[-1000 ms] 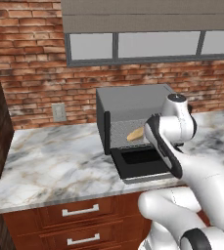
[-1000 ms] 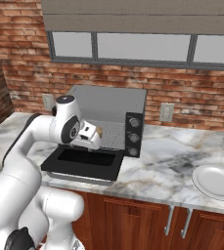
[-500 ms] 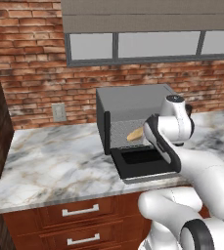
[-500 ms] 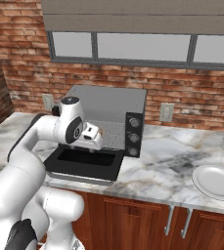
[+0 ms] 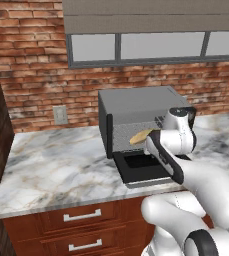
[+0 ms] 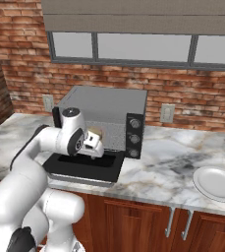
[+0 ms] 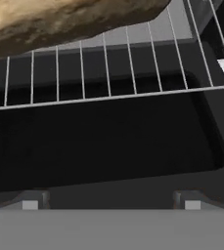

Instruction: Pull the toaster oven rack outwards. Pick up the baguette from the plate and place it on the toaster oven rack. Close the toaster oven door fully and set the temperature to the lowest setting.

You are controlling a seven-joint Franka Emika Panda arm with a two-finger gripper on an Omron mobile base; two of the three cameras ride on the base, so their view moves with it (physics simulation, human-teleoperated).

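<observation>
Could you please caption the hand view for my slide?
Baguette resting on the pulled-out toaster oven rack above the open toaster oven door.

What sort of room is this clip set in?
A rendered home kitchen, by the look of it: a toaster oven on a marble counter, wooden drawers below, and a brick wall with a window.

- Arm [image 5: 206, 180] bent fwd from base, elbow high, forearm sloping down to wrist.
- Wrist [image 6: 73, 129] raised, hand angled down and fwd.
- Gripper [image 6: 95, 145] jaws spread wide, nothing between them.
- Fingertips [image 7: 29, 204] far apart at lower edge in hand view.
</observation>
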